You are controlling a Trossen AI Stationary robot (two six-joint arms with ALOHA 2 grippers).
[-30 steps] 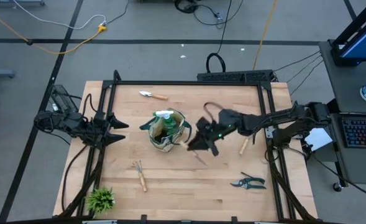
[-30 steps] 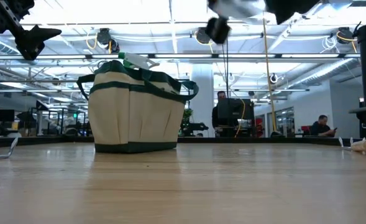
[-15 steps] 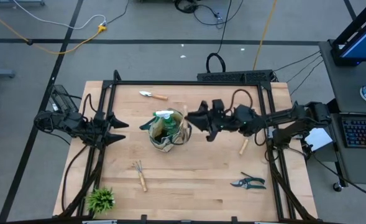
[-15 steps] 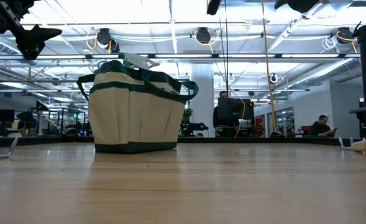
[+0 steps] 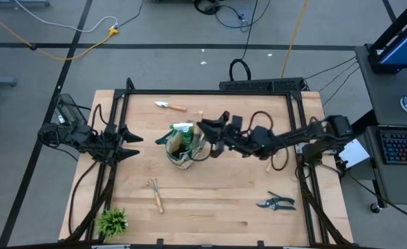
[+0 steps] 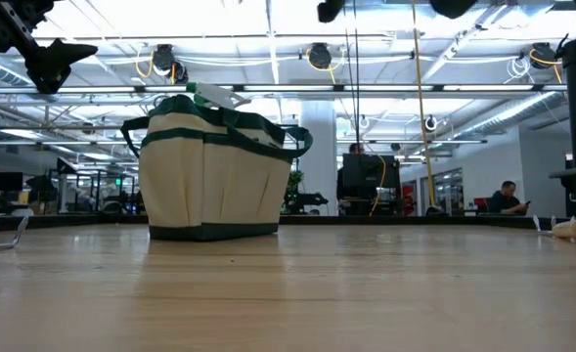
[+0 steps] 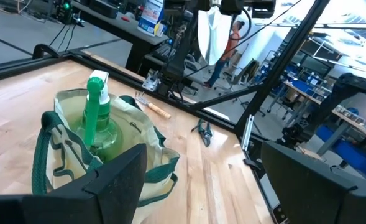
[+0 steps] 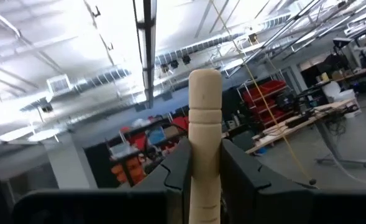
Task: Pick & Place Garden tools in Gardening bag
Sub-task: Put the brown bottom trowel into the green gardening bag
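Observation:
The gardening bag (image 5: 186, 143), beige with green trim, stands on its base mid-table with a green spray bottle (image 7: 96, 118) upright inside. My right gripper (image 5: 210, 127) hovers just right of the bag's mouth, tipped upward and shut on a wooden-handled tool (image 8: 204, 124). Its metal end is outside the right wrist view. My left gripper (image 5: 130, 143) waits open and level at the table's left edge, facing the bag. Lying flat on the table are a trowel (image 5: 170, 106), a small rake (image 5: 155, 194), another wooden-handled tool (image 5: 271, 163) and pruning shears (image 5: 276, 203). My right gripper pinches the tool's wooden handle (image 8: 204, 163) between its two fingers (image 8: 178, 165), a little below the handle's rounded free end (image 8: 204, 81). That end sticks up past the fingertips toward the ceiling. The fingers lie across the handle. The tool is lifted clear of the table.
A small leafy plant (image 5: 111, 221) stands at the near left corner. A black frame (image 5: 210, 91) runs around the tabletop. Bare wood lies in front of the bag toward the near edge. People sit at desks in the room beyond the table.
My right gripper has carried the tool up and toward the bag, from a little closer to the near edge to beside the bag's mouth. It has tipped from pointing down to pointing upward and rolled, and has risen out of the low view. The left arm has kept still.

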